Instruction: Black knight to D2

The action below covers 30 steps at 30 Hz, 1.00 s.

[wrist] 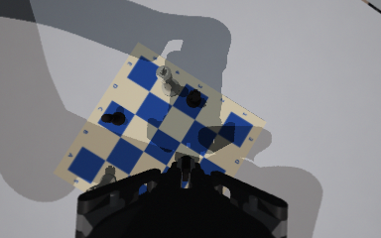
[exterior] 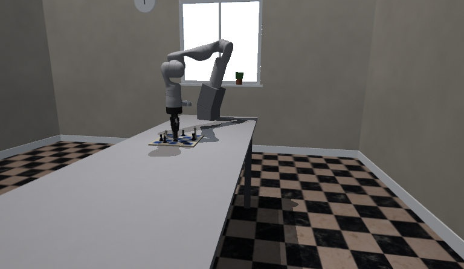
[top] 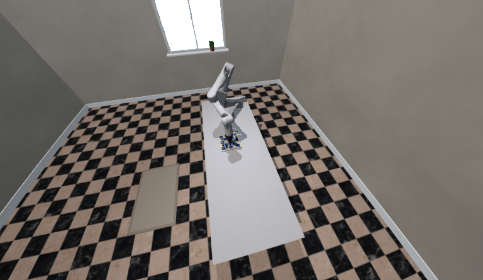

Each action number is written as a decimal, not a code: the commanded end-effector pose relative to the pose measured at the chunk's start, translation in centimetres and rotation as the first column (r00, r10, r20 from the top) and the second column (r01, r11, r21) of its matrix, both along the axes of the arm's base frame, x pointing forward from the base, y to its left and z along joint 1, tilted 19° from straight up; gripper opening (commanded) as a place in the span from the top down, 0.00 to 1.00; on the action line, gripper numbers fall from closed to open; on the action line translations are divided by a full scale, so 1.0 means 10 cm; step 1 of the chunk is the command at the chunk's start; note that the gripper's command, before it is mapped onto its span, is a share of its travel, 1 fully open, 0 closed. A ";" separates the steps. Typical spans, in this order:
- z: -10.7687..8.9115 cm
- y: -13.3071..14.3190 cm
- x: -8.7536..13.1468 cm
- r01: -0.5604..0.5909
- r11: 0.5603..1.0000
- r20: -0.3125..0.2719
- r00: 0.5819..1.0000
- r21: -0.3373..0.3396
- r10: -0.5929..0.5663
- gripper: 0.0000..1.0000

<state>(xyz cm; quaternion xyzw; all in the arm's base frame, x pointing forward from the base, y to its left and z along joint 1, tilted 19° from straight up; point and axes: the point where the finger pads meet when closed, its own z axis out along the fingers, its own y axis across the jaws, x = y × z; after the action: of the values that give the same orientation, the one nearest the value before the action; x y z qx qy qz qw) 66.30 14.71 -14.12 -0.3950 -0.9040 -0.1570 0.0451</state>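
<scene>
On a long grey table (exterior: 136,190) lies a small blue-and-cream chessboard (wrist: 74,166), turned cornerwise in my wrist view. Going left to right there: a pale piece (wrist: 107,175) stands near the board's lower left edge, just beside my gripper's housing; a black piece (wrist: 114,118) stands on a blue square at the left; a pale grey piece (wrist: 167,78) stands near the far edge; a black piece (wrist: 193,97) stands just right of it. My gripper (wrist: 186,166) points straight down over the middle of the board, its fingers nearly closed and clamped on a small dark piece, the knight (wrist: 186,163), mostly hidden between them. I cannot read which square lies under it.
</scene>
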 end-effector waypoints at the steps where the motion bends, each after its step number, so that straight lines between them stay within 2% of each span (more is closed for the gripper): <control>1: 0.01 0.00 0.01 0.001 1.000 0.002 1.000 0.000 -0.001 1.00; 11: 0.07 -0.02 0.01 0.001 1.000 0.002 1.000 0.000 -0.001 1.00; 14: 0.20 -0.07 0.00 0.001 1.000 0.002 1.000 0.000 -0.001 1.00; 18: 0.47 -0.16 -0.01 0.001 1.000 0.002 1.000 0.000 -0.001 1.00; 20: 0.47 -0.16 -0.01 0.001 1.000 0.002 1.000 0.000 -0.001 1.00; 26: 0.86 -0.29 -0.03 0.001 1.000 0.002 1.000 0.000 -0.001 1.00; 30: 0.95 -0.32 -0.04 0.001 1.000 0.002 1.000 0.000 -0.001 1.00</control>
<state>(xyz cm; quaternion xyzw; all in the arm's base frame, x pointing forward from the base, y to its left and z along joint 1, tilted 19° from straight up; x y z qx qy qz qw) 65.51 12.07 -5.54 -0.3939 -0.9044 -0.1562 0.0509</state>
